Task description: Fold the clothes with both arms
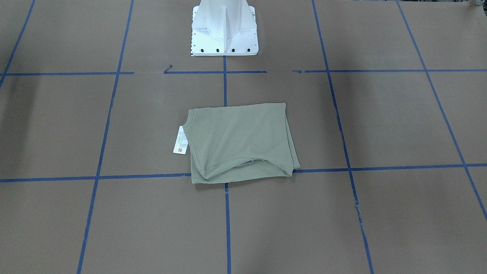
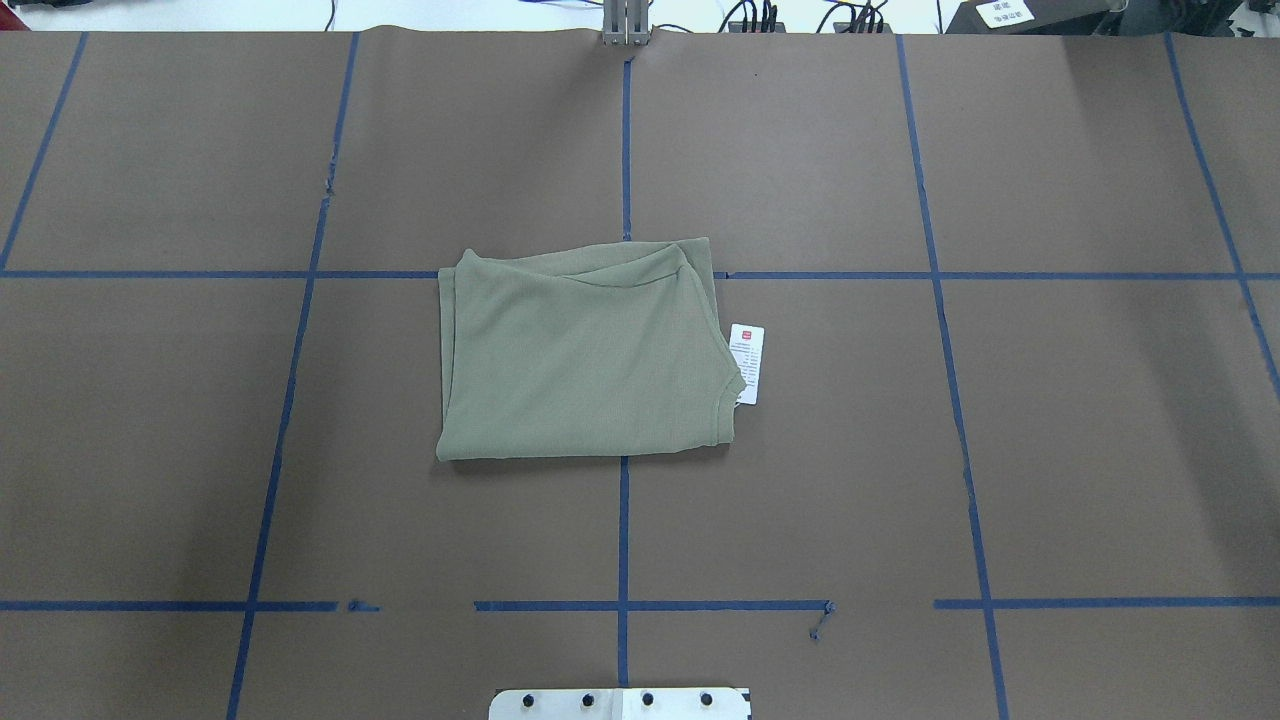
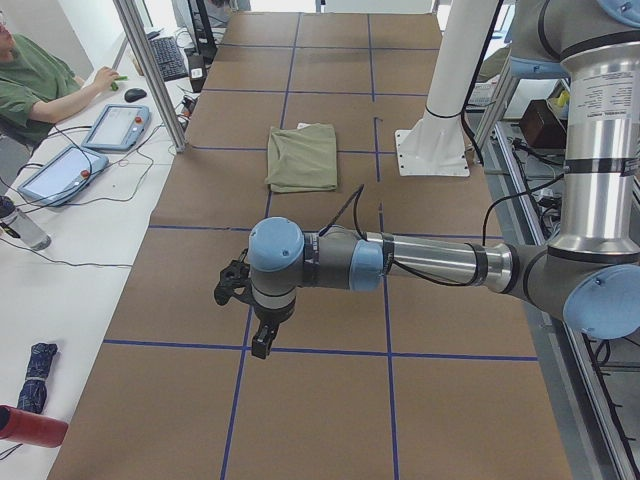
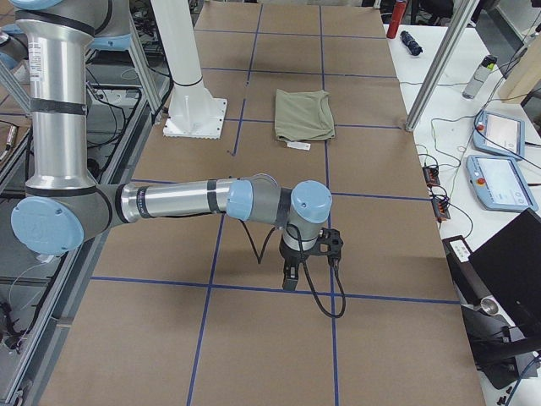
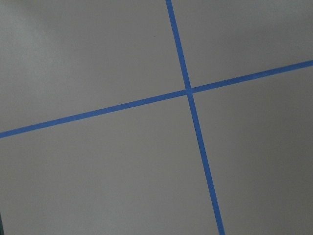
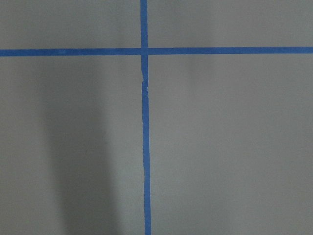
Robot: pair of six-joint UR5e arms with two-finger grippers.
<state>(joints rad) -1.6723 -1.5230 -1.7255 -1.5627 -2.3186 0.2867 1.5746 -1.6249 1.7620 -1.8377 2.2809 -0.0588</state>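
Left gripper point(image 3: 262, 342) hangs over the table's left end, pointing down at the brown paper. It shows only in a side view, so I cannot tell whether its jaws are parted or closed. Nothing is visible in it. Right gripper point(image 4: 291, 277) hangs likewise over the table's right end, and its jaw state cannot be judged either. Each wrist camera looks down on bare paper and a crossing of blue tape lines point(image 5: 188, 91).

Both grippers are well apart from the green shirt point(image 2: 585, 350). The shirt lies folded into a compact, roughly rectangular bundle at the middle of the table point(image 2: 150, 450), in front of the white pedestal point(image 1: 224, 34). It sits over the centre tape line, and its far edge reaches the cross line beyond. That far edge shows loose overlapping layers; the near edge is a clean fold. A white hang tag point(image 2: 747, 363) lies flat on the paper just beside the shirt's edge on the robot's right.

An operator point(image 3: 35, 80) sits at the side bench.
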